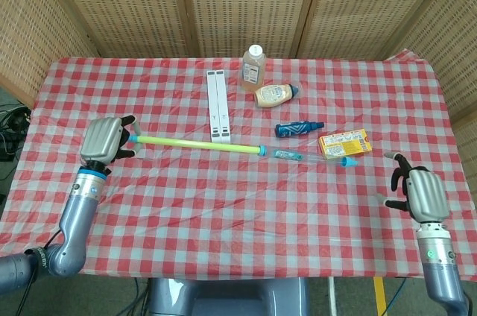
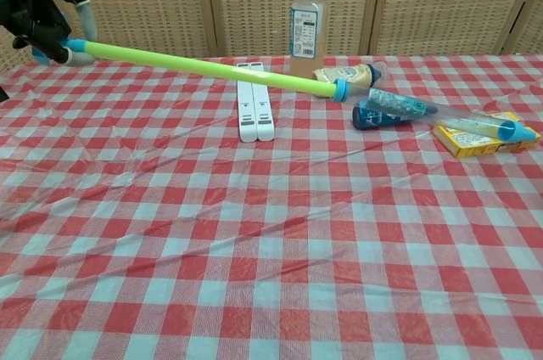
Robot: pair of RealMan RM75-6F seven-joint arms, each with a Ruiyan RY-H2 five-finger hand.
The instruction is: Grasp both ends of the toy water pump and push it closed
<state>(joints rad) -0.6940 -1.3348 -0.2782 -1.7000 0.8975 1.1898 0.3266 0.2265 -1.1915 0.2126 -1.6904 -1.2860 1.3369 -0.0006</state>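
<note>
1. Head view shows the left hand (image 1: pixel 104 139) at the left side of the table (image 1: pixel 223 204). Its fingers are wrapped around the handle end of the toy water pump (image 1: pixel 223 144), so that end is ready to be pushed.
2. The pump is lifted off the cloth and reaches across to the right. In the chest view, the green rod (image 2: pixel 204 65) slopes down from the raised hand, because only one end is held.
3. The rod is pulled far out of the clear tube (image 2: pixel 441 115), so I judge the pump is not closed yet.
4. The blue tip (image 1: pixel 346 161) hangs just by the yellow box (image 1: pixel 345 143). I cannot tell if it touches the box.
5. The right hand (image 1: pixel 417 193) is near the right edge, well apart from the tip. Its fingers are curled in a bit and hold nothing, though they look small here. It needs to take the tip end so both hands can push.
</note>
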